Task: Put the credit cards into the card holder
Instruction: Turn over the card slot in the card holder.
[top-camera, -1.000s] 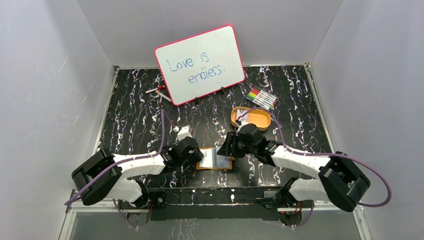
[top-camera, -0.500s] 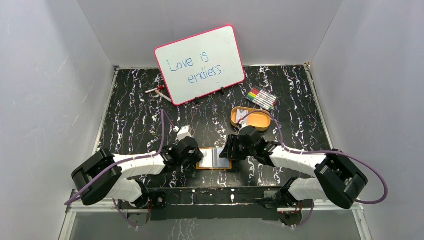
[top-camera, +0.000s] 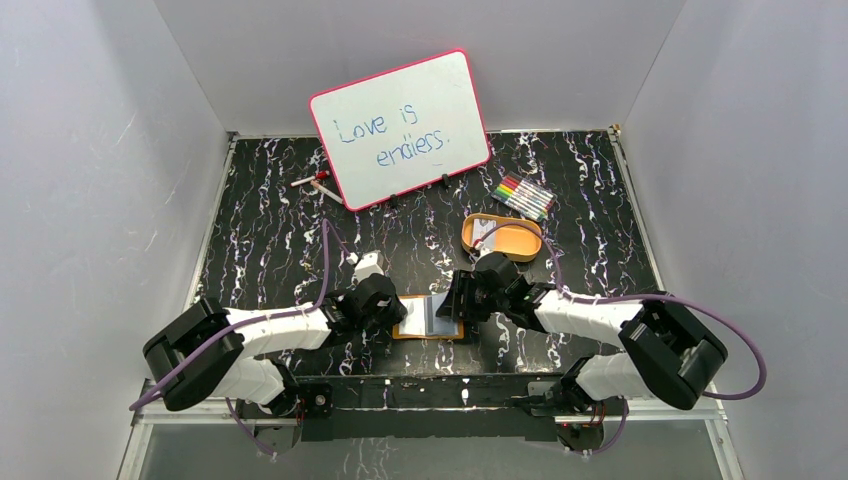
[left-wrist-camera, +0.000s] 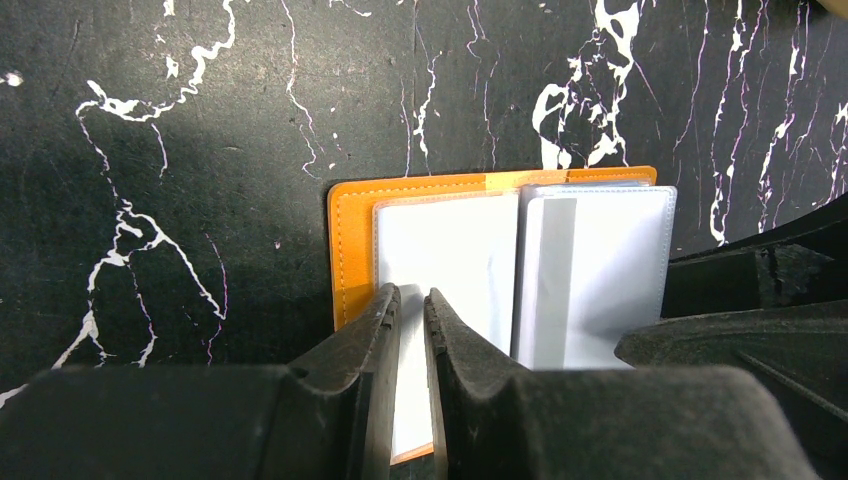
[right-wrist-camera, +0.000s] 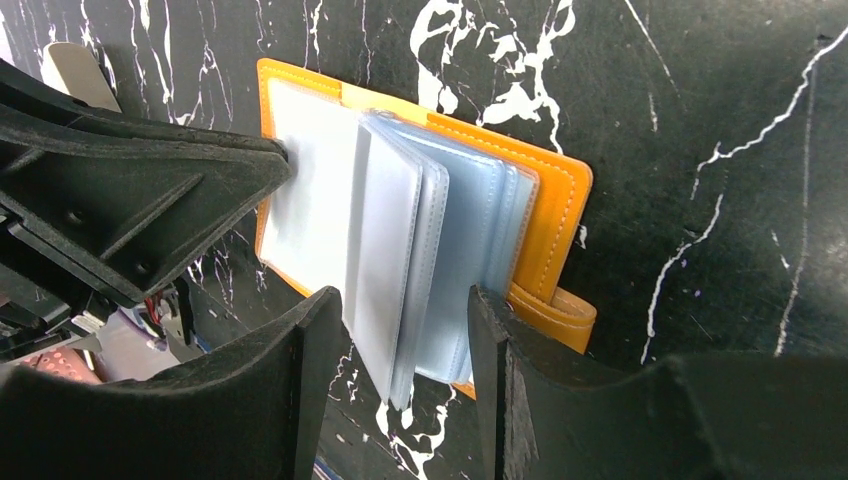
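On the tabletop (top-camera: 270, 230), near its front edge between the two arms, the holder (top-camera: 432, 317) lies open and flat, so the opening step looks done. The filling looks barely begun. Pale cards (top-camera: 486, 231) sit in the orange tray (top-camera: 520, 243) further back to the right, well apart from the holder. One right-hand sleeve shows a whitish sheet with a grey stripe, perhaps a card already in, though that is not certain. The left claw (left-wrist-camera: 411, 300) hangs over the holder's left page with its jaws almost together; whether it pinches the page or only pins it down cannot be told. The right claw (right-wrist-camera: 402, 295) is open, its jaws straddling the near edge of the fanned sleeves (right-wrist-camera: 470, 230) without holding anything, so I judge it is parting them to free a pocket. The tabletop is glossy black with white marble veining. The pink-rimmed whiteboard (top-camera: 400, 128) leaning at the back is smooth and rectangular. The tray is a shallow oval. The holder is a stitched, leather-like orange booklet with rounded corners. Its sleeves are thin, limp, clear plastic, and the cards are flat, stiff rectangles.
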